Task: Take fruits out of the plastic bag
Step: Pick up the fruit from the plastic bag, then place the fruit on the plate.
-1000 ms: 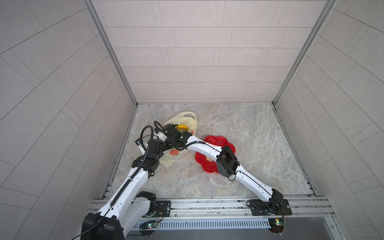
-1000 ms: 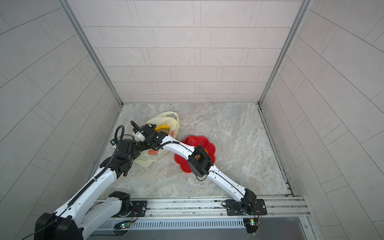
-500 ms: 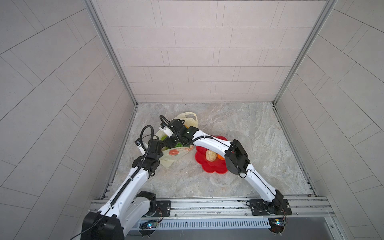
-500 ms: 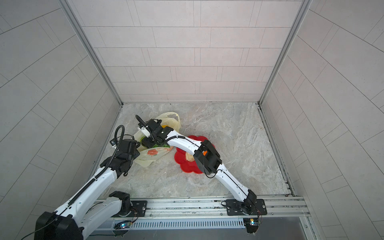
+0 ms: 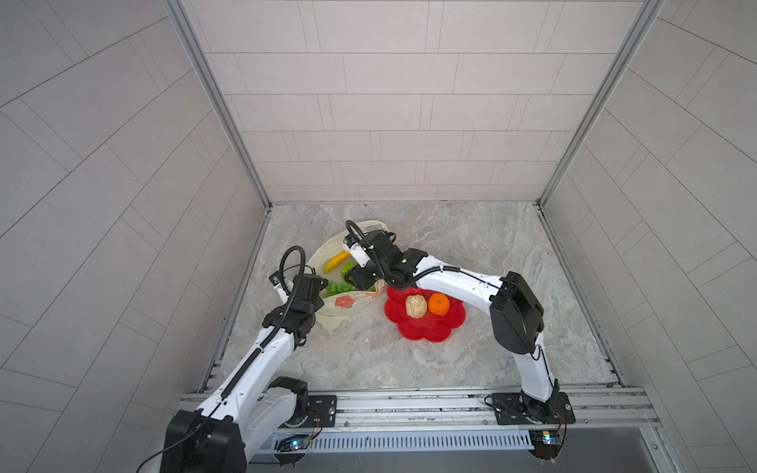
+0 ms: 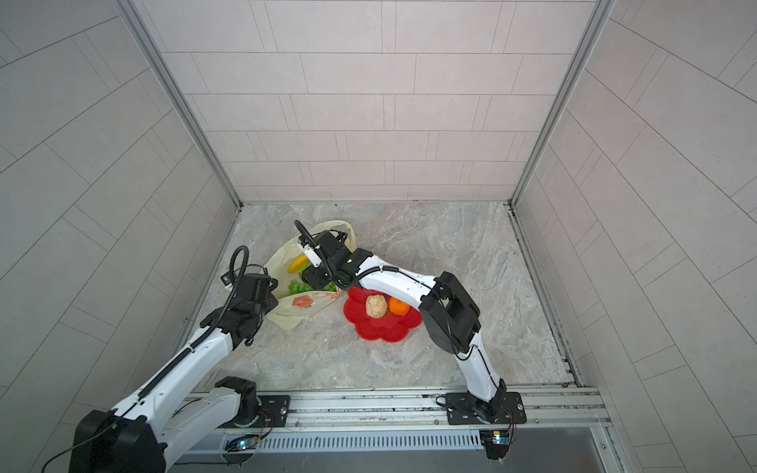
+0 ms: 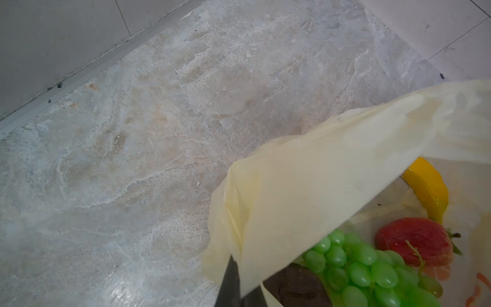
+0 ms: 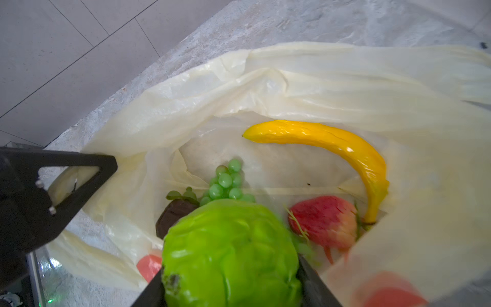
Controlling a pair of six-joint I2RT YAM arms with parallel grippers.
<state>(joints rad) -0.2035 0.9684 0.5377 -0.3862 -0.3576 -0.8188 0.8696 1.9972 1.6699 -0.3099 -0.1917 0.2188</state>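
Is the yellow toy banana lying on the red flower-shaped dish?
No, the yellow toy banana lies inside the pale-yellow plastic bag, not on the red flower-shaped dish.

A red flower-shaped dish sits on the marble tabletop.

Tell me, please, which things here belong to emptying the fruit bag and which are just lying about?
Part of the job:
- plastic bag, pinched by the left gripper
- green piece in the right gripper
- banana, grape bunch, strawberry, dark piece inside the bag
- orange and beige piece, already out
- red dish under those two

Just lying about:
- marble tabletop
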